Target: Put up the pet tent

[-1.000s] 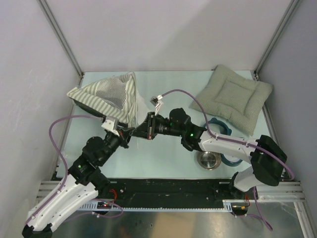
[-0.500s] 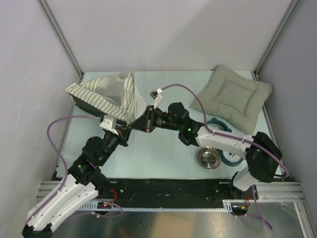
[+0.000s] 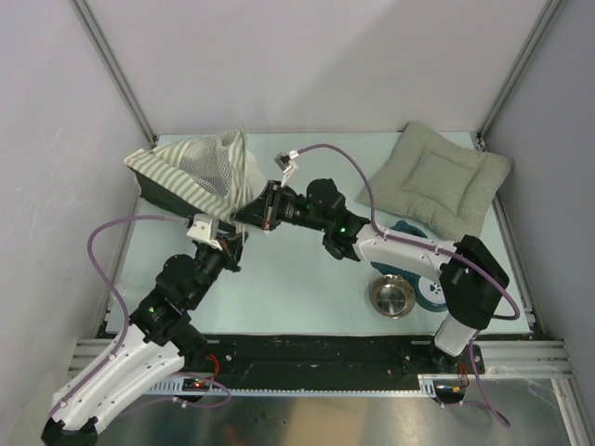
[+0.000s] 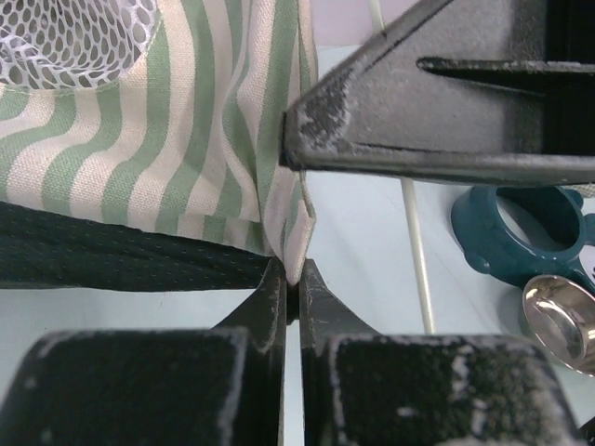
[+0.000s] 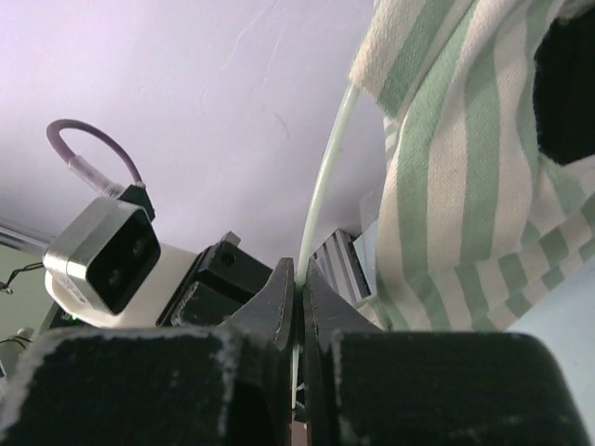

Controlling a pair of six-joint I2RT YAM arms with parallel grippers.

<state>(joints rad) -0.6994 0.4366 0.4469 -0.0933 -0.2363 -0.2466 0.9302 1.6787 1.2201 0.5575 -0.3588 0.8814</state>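
Observation:
The pet tent (image 3: 191, 172), striped olive and white with a mesh window, lies half raised at the table's back left. My left gripper (image 3: 226, 240) is at its near right corner. In the left wrist view my left gripper (image 4: 296, 281) is shut on the hem of the striped fabric (image 4: 186, 139). My right gripper (image 3: 253, 212) is against the tent's right side. In the right wrist view my right gripper (image 5: 297, 279) is shut on a thin pale pole (image 5: 323, 200) that runs up beside the striped fabric (image 5: 456, 158).
A grey-green quilted cushion (image 3: 437, 181) lies at the back right. A steel bowl (image 3: 391, 297) and teal bowl rings (image 3: 433, 295) sit at the near right under the right arm. The teal ring (image 4: 525, 232) also shows in the left wrist view. Cage posts stand at the back corners.
My right gripper has moved left and back against the tent with the pole. The tent's right edge has been pushed left and stands steeper. My left gripper has shifted only a little.

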